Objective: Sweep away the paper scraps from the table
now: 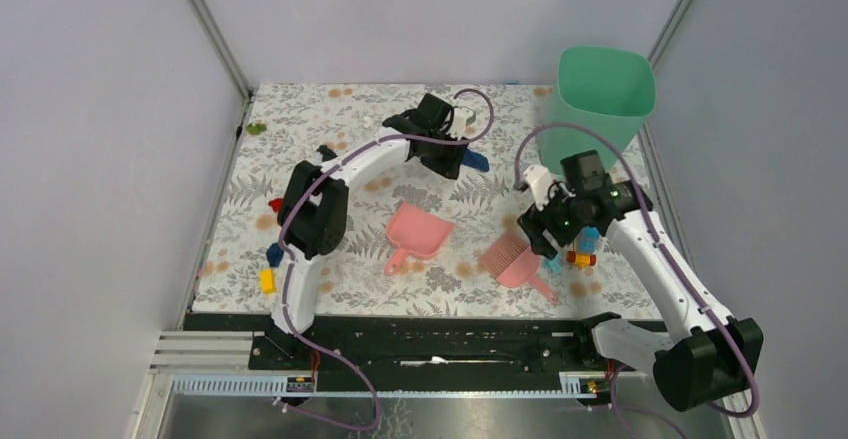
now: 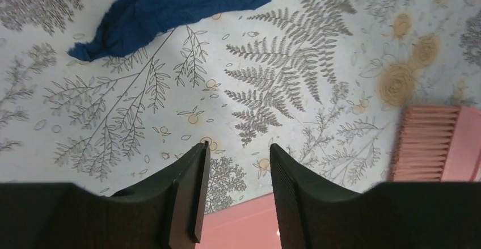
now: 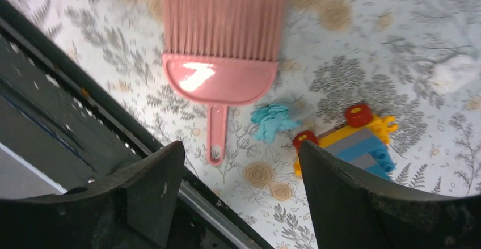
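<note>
The leaf-patterned worktop (image 1: 340, 159) carries everything, with the green bin (image 1: 600, 94) standing at its far right corner, probably as the place for the collected waste. The pink dustpan (image 1: 418, 231) and the pink brush (image 3: 221, 50) lie flat near the middle, apparently so that each arm can reach one tool. The left jaws stand apart with nothing between them, hanging above the worktop near the dustpan. The right jaws gape wide and empty over the brush handle, seemingly lined up to take it. A toy-brick vehicle (image 3: 351, 141) sits just beside the brush, and a yellow brick (image 1: 267, 281) lies at the near left edge. The paper scraps are unswept and scattered: a crumpled dark blue one (image 2: 170, 11) beyond the left jaws, a small cyan wad (image 3: 273, 121) between the brush handle and the vehicle, and a red one (image 1: 275, 203) and another blue one (image 1: 274, 254) along the left side
</note>
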Robot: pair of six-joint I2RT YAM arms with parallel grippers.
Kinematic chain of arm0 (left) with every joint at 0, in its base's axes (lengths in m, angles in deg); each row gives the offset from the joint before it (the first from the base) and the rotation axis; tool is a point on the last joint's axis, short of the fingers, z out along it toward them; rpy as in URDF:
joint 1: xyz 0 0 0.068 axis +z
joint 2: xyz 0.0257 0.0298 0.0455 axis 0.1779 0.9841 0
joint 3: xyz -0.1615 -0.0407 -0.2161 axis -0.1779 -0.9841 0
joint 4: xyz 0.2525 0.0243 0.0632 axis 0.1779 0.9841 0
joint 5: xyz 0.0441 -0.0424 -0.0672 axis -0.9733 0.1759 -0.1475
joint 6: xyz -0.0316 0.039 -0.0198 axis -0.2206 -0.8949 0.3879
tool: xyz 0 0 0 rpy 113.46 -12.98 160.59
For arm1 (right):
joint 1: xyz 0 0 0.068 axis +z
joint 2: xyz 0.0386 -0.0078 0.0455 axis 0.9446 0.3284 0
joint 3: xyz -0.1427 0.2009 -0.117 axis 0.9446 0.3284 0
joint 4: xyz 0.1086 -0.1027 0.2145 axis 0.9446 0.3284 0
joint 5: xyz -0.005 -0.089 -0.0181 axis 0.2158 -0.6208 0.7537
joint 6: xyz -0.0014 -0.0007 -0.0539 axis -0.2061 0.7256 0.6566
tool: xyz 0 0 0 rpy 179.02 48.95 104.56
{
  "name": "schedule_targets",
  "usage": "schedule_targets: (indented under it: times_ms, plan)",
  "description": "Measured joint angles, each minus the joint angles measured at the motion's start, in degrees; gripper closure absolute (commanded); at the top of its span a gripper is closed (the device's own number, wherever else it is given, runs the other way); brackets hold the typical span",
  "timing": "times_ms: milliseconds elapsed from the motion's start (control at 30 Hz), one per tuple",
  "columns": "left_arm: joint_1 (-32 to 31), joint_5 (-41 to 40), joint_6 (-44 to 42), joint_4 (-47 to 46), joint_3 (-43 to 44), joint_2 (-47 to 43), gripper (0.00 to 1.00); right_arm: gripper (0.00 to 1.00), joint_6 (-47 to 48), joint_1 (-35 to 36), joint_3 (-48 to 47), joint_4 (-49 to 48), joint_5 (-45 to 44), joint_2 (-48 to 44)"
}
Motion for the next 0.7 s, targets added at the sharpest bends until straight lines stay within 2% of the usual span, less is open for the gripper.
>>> schedule_targets:
  times_ms: [167, 233, 400, 567, 700]
  plan:
    - [-0.5, 2.8, -4.0, 2.9, 2.2, -3.8, 0.23, 0.25, 6.9, 6.7, 5.7, 0.0, -3.8, 0.9]
    - [-0.8, 3.7, -6.0, 4.4, 4.1, -5.2, 0.18, 0.25, 10.8, 7.6, 5.9, -0.2, -3.7, 2.7]
    - [0.0, 4.2, -10.1, 7.0, 4.3, -13.7, 0.14, 0.24, 18.9, 10.3, 8.0, -5.2, -3.9, 8.2]
    - [2.5, 2.1, -13.9, 7.1, -2.4, -25.3, 0.14, 0.25, 27.6, 11.5, 13.5, -11.6, -6.4, 14.3]
    - [3.5, 1.1, -15.5, 7.7, -8.1, -30.9, 0.14, 0.35, 31.2, 11.6, 15.4, -15.2, -8.2, 18.0]
